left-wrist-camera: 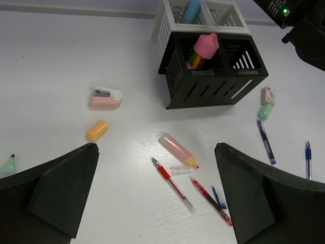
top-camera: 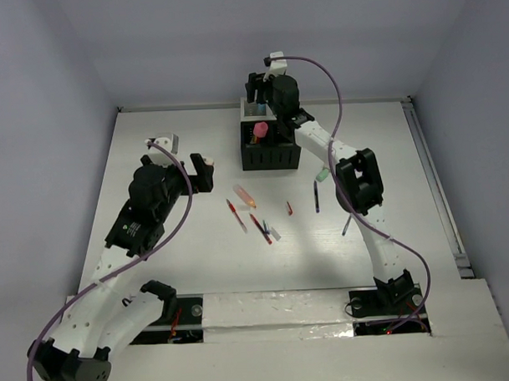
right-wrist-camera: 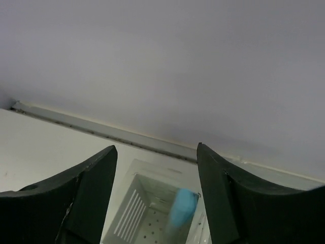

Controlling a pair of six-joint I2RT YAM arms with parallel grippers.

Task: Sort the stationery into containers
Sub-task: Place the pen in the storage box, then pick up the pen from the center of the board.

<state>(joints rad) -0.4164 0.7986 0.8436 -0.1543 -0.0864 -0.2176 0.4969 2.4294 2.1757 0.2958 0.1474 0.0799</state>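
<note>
Left gripper [left-wrist-camera: 156, 147]: jaws wide, nothing between them, hovering over the table [left-wrist-camera: 51, 56] with loose stationery beneath. Below it lie an orange marker [left-wrist-camera: 177, 149], a red pen [left-wrist-camera: 172, 184] and a second red pen [left-wrist-camera: 210, 200], near one another, none touching the fingers. Purple pen [left-wrist-camera: 265, 141] and blue pen [left-wrist-camera: 308, 160] lie further right, apart from each other. Pink stapler [left-wrist-camera: 105, 98] sits left of the boxes. Black box [left-wrist-camera: 213, 86] and white box [left-wrist-camera: 172, 20] are joined, with the white one behind. Pink marker [left-wrist-camera: 205, 46] stands tilted in the black box's left compartment. Right gripper [right-wrist-camera: 156, 148]: above the white box, jaws apart, gripping nothing. Light blue marker [right-wrist-camera: 183, 206] stands in the compartment below it.
</note>
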